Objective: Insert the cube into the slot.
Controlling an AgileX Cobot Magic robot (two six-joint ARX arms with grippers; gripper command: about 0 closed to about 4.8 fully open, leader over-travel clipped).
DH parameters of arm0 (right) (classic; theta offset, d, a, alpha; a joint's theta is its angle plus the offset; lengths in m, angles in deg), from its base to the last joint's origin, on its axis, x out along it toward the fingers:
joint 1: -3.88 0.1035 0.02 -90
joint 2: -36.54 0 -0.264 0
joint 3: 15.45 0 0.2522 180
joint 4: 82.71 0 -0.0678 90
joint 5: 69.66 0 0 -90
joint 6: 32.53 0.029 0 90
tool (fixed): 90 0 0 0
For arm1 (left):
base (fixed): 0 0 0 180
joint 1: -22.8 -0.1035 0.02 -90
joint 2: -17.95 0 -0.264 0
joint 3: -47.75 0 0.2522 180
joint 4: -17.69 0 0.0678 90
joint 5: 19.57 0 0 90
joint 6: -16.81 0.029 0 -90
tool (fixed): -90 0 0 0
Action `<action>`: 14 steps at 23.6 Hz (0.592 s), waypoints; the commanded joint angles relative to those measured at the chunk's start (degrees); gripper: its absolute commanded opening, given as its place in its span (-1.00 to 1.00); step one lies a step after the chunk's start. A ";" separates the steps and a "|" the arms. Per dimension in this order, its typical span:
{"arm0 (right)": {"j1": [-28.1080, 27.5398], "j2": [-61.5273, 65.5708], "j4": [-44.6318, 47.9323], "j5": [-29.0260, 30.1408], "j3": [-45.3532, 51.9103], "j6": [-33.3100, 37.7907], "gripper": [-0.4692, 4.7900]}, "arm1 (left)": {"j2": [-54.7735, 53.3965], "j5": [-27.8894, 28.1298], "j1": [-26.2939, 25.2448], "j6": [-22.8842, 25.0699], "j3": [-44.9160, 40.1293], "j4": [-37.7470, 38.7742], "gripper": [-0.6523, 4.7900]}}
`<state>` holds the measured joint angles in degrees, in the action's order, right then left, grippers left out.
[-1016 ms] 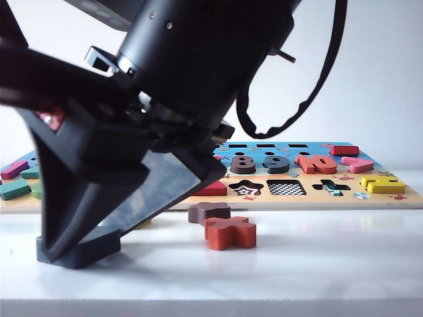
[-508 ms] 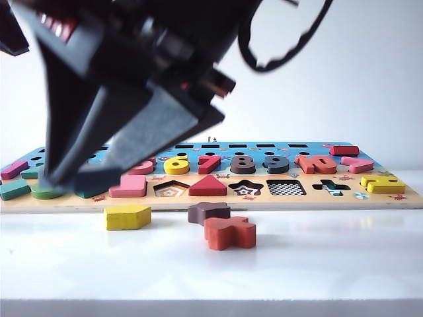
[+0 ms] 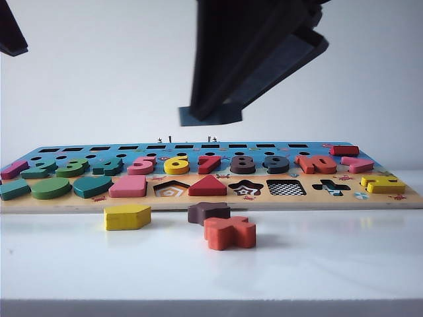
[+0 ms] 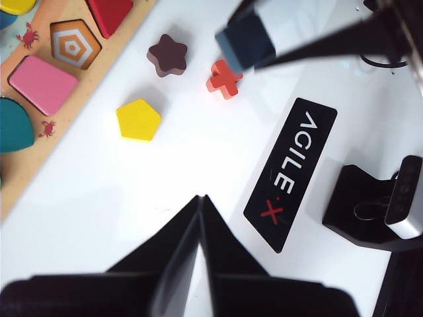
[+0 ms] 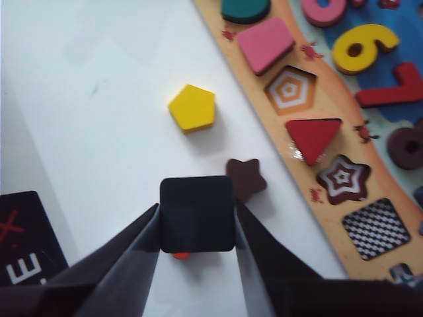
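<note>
The cube [image 5: 197, 213], a flat dark slate-blue square block, hangs in the air with my right gripper [image 5: 197, 206] shut on two opposite sides of it. In the exterior view the cube [image 3: 210, 116] is high above the table in front of the puzzle board [image 3: 198, 201], near the middle. The slot [image 3: 286, 187], a square recess with a checkered floor [image 5: 375, 228], lies in the board's front row, lower and to the right of the cube. My left gripper [image 4: 200, 198] is shut and holds nothing, above bare white table.
A yellow pentagon [image 3: 127, 216], a dark brown star [image 3: 208, 211] and a red cross piece [image 3: 229, 232] lie loose on the table before the board. A black AgileX label [image 4: 291, 172] and a black stand [image 4: 370, 205] are near the left gripper.
The right gripper has lifted the cube off the table at the left and carried it up and to the right, over the table in front of the board. The yellow pentagon has come into view.
</note>
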<state>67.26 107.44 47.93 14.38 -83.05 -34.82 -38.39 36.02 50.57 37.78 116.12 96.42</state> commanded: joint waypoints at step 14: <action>-16.79 -5.14 -4.09 -0.33 -0.28 -33.40 -0.25 | 0.15 0.59 -0.11 0.04 0.24 -11.78 -0.70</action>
<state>51.11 102.56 43.12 14.25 -83.05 -65.29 -38.39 36.52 50.57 37.78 116.12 86.87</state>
